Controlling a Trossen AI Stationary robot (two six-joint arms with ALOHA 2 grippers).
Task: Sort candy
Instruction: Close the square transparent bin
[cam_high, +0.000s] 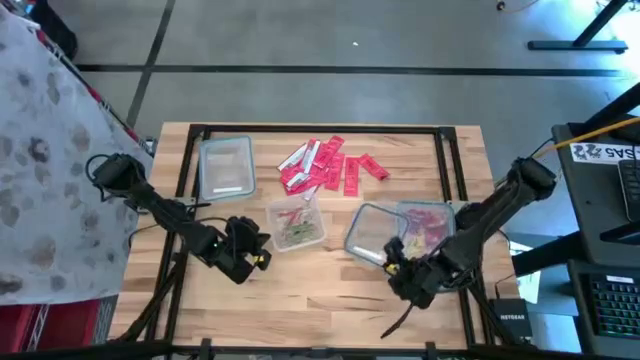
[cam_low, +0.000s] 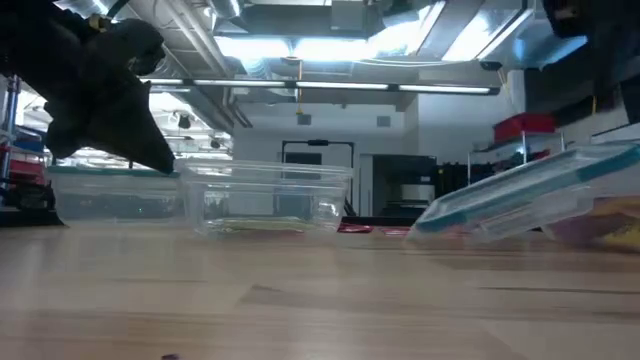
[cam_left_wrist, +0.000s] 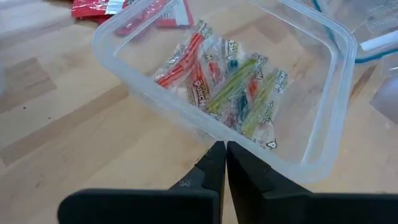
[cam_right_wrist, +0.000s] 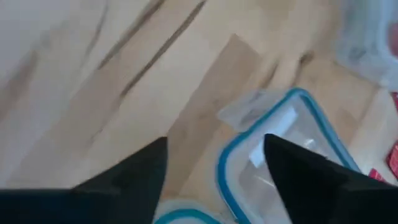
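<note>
Wooden table (cam_high: 320, 290) carries red-wrapped candy (cam_high: 328, 165) heaped near its far edge. Left gripper (cam_left_wrist: 225, 163) is pressed together beside a clear tub (cam_left_wrist: 323, 81) holding red and green pieces; right gripper (cam_right_wrist: 214, 165) spread apart.

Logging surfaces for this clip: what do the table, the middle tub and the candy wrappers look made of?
Table: wood, pale matte planks with visible grain. Middle tub: clear, glossy plastic, probably rigid; the table shows through its walls. Candy in the tub: thin clear film wrappers, crinkled and shiny, with printed lettering.
</note>
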